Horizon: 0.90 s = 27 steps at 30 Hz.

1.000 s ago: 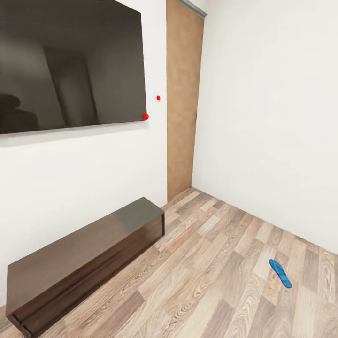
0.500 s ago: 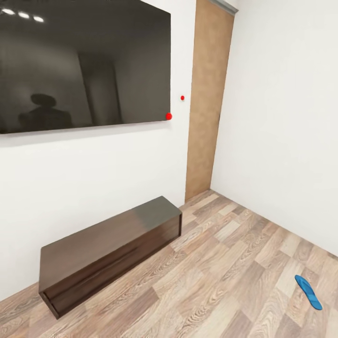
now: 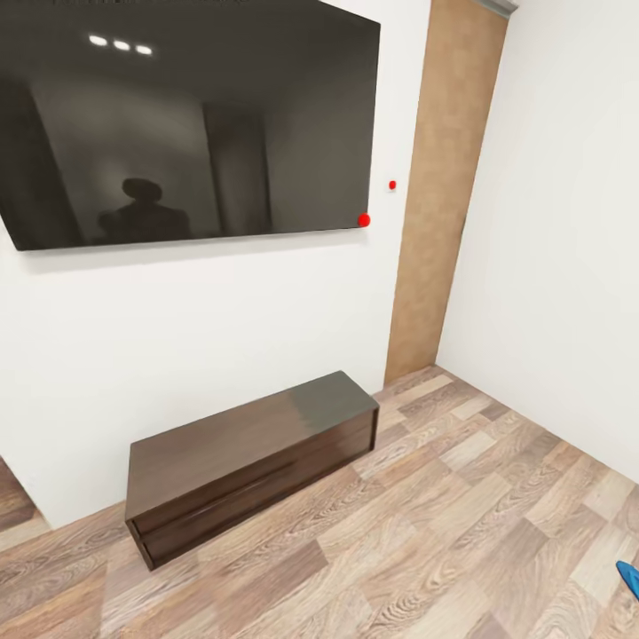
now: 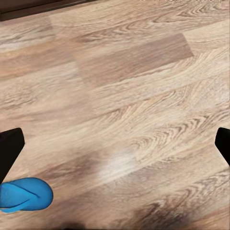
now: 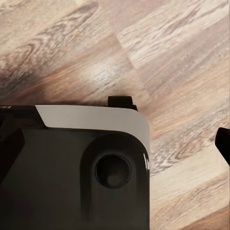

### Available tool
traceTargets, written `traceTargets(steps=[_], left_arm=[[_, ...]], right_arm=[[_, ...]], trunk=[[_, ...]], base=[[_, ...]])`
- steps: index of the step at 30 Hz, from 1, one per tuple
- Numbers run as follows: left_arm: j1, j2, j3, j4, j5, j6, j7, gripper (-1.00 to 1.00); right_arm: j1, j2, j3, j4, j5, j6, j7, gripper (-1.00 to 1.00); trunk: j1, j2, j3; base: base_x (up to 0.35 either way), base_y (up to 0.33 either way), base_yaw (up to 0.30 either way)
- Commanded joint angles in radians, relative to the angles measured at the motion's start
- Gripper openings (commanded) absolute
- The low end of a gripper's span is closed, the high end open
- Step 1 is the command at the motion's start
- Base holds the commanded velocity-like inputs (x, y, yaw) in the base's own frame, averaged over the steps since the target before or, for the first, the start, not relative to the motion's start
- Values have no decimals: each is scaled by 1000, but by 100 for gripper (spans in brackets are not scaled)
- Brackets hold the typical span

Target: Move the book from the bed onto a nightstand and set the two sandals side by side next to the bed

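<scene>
view panned left, sandal (image 3: 631, 577) slid to floor's right edge | sandal hunt ongoing | both end effectors spread, empty

Open plank floor, one low cabinet against the wall

The wood floor (image 3: 461, 524) lies open; a low dark cabinet (image 3: 253, 461) hugs the white wall (image 3: 222, 328) beneath a wall-mounted screen (image 3: 191, 120), and a blue sandal (image 3: 630, 577) lies well apart.

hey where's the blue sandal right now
One blue sandal lies on the wood floor, cut off at the head view's lower right edge, well right of the low dark cabinet. A blue sandal tip shows beside the left gripper's finger.
</scene>
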Motion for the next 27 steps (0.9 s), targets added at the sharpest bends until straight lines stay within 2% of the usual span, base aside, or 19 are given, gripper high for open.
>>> traceTargets(steps=[1,14,27], left_arm=[[-1,0,0,1,5,-3,0,100],[-1,0,0,1,5,-3,0,100],[-1,0,0,1,5,-3,0,100]], right_arm=[[0,0,-1,0,-1,-3,1,100],[0,0,-1,1,-1,-4,1,100],[0,0,-1,0,-1,-3,1,100]], trunk=[[0,0,-1],[0,0,-1],[0,0,-1]], base=[[0,0,290],[2,0,291],[61,-43,291]])
